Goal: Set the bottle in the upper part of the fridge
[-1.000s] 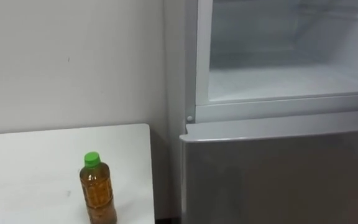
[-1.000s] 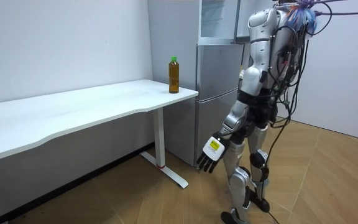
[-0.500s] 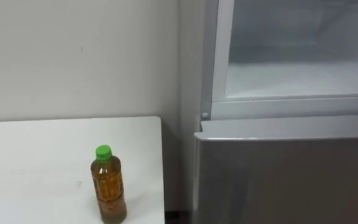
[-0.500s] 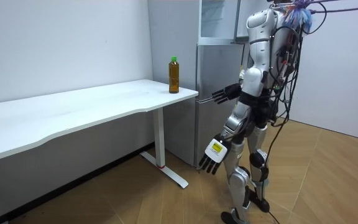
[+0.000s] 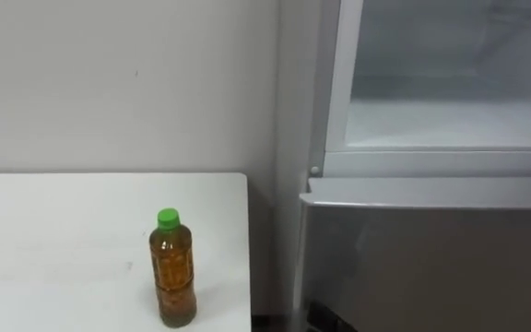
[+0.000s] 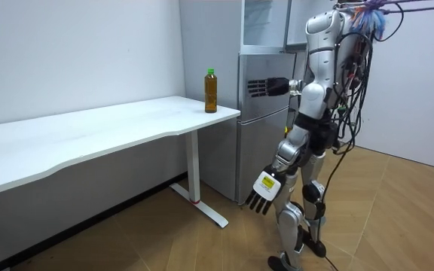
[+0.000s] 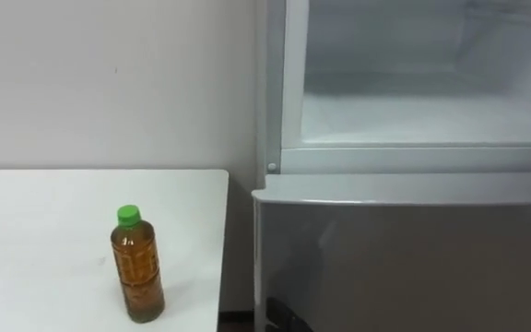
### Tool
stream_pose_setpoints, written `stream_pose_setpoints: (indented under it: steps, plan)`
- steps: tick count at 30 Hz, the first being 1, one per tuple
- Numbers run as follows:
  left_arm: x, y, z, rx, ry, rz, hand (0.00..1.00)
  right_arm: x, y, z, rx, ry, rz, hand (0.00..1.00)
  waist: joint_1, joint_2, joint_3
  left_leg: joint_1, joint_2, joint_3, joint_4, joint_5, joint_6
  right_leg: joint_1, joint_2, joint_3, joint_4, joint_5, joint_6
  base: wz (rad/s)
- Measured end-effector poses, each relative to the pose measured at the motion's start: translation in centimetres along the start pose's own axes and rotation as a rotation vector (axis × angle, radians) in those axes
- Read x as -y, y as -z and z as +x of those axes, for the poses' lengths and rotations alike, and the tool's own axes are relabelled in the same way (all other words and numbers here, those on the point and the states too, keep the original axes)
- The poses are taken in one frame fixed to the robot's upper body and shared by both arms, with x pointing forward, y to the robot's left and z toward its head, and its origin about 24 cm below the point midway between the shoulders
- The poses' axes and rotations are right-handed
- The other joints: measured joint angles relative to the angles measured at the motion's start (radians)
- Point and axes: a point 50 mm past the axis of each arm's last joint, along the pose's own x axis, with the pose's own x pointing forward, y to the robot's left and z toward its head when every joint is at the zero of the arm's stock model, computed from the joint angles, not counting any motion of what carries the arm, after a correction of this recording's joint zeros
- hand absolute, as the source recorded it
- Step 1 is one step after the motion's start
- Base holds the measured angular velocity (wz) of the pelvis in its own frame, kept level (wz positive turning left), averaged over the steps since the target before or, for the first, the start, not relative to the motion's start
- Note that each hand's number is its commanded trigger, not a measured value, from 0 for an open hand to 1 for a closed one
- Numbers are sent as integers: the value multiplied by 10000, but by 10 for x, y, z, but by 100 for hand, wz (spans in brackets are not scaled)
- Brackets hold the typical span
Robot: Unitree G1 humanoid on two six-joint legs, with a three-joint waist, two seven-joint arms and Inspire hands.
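Left: white desk point(image 5: 63, 231) against a pale wall point(image 5: 109, 83). Close to the desk's right edge, upright, green cap on, amber liquid inside: bottle point(image 5: 173, 272), standing free of both hands. Just right of the desk: fridge point(image 5: 431, 164), upper compartment point(image 5: 450, 120) open with white interior in sight, grey lower door point(image 5: 431, 258) shut. Room view: robot upright on the wooden floor point(image 6: 398, 226) in front of the fridge, facing it and the desk end. Left hand point(image 6: 262, 194) low beside the leg, fingers straight and spread, holding nothing. Right hand point(image 6: 266, 86) up at chest height, stretched forward in front of the fridge, fingers loosely apart, empty, well short of the bottle.
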Motion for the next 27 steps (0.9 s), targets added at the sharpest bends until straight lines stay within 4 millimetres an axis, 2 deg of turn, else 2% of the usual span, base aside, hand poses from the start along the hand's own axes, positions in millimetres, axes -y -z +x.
stream_pose_setpoints:
  steps: [5,9,16,21,27]
  plan:
    - [-5,-9,1,261,-79,395,0,-3,-10,3,384,-326,-189,0,244,-238,-36,-137,-5,-71,9,1,1,-76,0,-29,1,0,0,4]
    - [-11,-11,1,253,-193,594,0,1,-29,14,1207,-555,-16,0,356,-383,-14,-136,-8,-87,29,2,2,-57,2,-41,-14,1,-2,0]
    - [-9,-16,2,229,-143,1435,0,3,-62,32,2354,-866,-728,0,499,-340,25,-164,-3,-112,112,2,2,-65,2,-39,-31,1,-1,0]
    - [-9,-18,3,184,-190,1440,0,4,-70,38,2627,-581,-828,0,713,-340,27,-173,-1,-118,122,1,2,-61,2,-63,-32,1,-1,1]
    - [-9,-19,4,114,-191,1441,0,4,-73,42,2748,-146,-808,0,775,-340,36,-272,2,-266,181,2,1,-46,-12,-302,-33,1,-1,8]
